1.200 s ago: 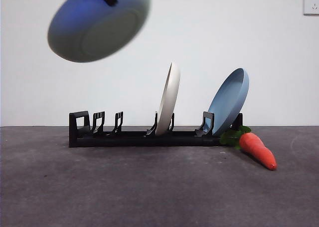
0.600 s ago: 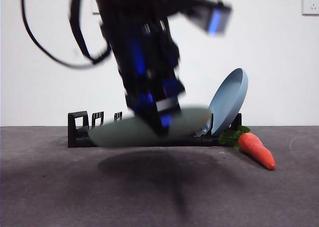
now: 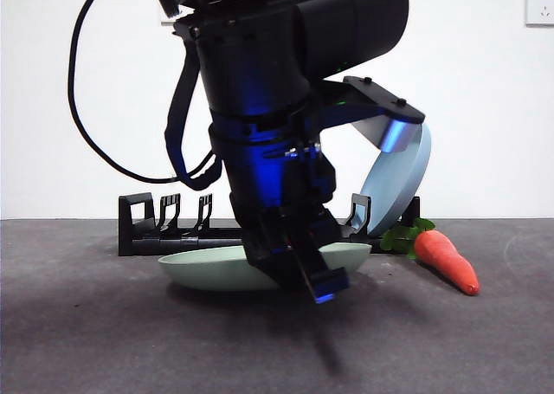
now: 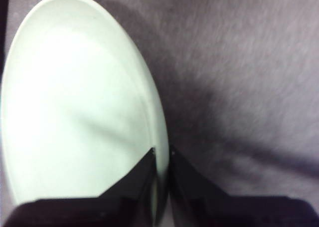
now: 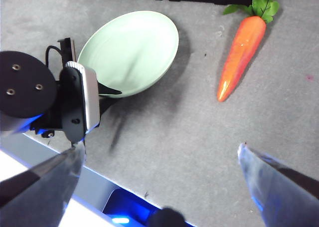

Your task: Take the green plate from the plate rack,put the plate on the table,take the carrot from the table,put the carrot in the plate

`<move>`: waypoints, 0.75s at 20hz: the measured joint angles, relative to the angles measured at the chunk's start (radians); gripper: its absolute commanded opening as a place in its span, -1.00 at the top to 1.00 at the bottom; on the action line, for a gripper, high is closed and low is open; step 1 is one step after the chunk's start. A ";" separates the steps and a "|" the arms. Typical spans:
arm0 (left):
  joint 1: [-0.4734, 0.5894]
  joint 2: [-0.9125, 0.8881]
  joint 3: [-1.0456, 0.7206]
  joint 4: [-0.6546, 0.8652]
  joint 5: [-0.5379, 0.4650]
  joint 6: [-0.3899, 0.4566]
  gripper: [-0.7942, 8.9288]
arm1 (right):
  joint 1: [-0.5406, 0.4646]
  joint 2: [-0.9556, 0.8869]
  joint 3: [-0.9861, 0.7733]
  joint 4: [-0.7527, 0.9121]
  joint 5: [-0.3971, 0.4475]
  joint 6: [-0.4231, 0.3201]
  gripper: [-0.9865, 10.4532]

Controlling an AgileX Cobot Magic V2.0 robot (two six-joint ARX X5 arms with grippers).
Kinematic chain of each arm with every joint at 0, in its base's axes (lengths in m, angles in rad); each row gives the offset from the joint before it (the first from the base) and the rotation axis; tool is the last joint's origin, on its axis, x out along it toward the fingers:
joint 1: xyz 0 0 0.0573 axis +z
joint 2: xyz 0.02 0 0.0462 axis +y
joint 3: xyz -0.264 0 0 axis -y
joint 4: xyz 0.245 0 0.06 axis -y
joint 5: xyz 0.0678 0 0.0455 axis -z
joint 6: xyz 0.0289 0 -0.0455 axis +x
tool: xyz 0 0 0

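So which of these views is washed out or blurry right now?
Left wrist view: the green plate is overexposed, nearly white, and the left gripper fingers are soft. Front view: sharp, with a shadow on the table beneath the arm. Right wrist view: the carrot is crisp; the right gripper's own fingers are blurred.

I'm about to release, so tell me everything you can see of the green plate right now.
The green plate is round, shallow and pale mint green, with a matte finish and a raised rim. It lies nearly flat, face up, low over the table just in front of the plate rack; whether it fully rests there is unclear. The left gripper is shut on its rim, one finger inside, one outside. The carrot lies apart from it.
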 measured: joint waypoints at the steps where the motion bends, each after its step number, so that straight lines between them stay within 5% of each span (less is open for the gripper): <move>1: 0.000 0.000 0.000 -0.019 0.040 -0.024 0.38 | 0.000 0.003 0.000 0.000 0.000 0.000 -0.22; 9: -0.003 -0.013 -0.002 -0.066 0.054 -0.074 0.32 | 0.000 0.012 0.000 0.003 0.000 0.000 -0.22; 15: -0.003 -0.275 0.101 -0.160 0.068 -0.171 0.32 | 0.000 0.135 0.000 0.159 0.003 0.030 -0.22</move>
